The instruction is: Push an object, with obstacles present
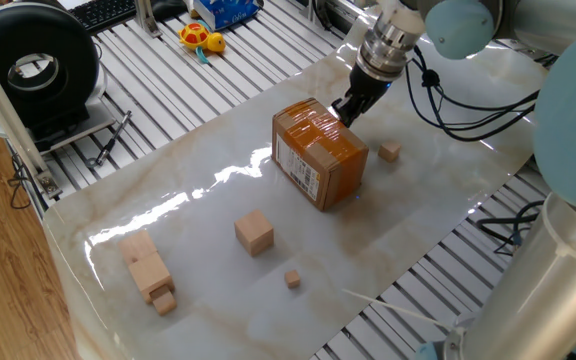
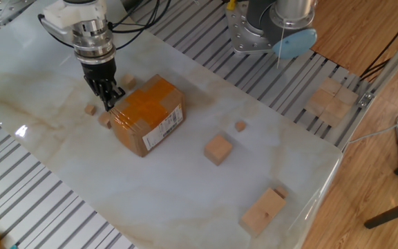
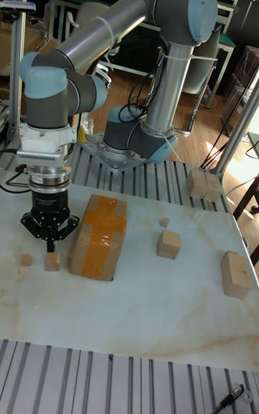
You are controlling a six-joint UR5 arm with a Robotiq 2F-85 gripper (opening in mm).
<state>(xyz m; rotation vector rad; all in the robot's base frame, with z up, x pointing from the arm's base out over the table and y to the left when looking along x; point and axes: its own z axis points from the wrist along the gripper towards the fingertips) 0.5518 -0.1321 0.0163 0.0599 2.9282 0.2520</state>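
The object, a small light-wood cube [image 2: 104, 119] [image 3: 52, 261], lies just left of the brown taped cardboard box [image 2: 147, 114] [image 3: 97, 236] [image 1: 318, 152]. My gripper [image 2: 108, 98] [image 3: 49, 243] [image 1: 348, 108] points straight down just behind that cube and beside the box's corner, fingers shut with nothing held. Whether the tips touch the cube I cannot tell. A near-identical cube [image 2: 128, 82] [image 1: 390, 151] sits behind the gripper. In the view with the keyboard the box hides the object.
A smaller cube [image 2: 90, 109] [image 3: 26, 259] lies left of the object. Past the box stand a larger cube [image 2: 218, 149] [image 1: 254, 232], a tiny cube [image 2: 240, 126] [image 1: 292, 279] and a stack of blocks [image 2: 262, 211] [image 1: 148, 268] near the table edge.
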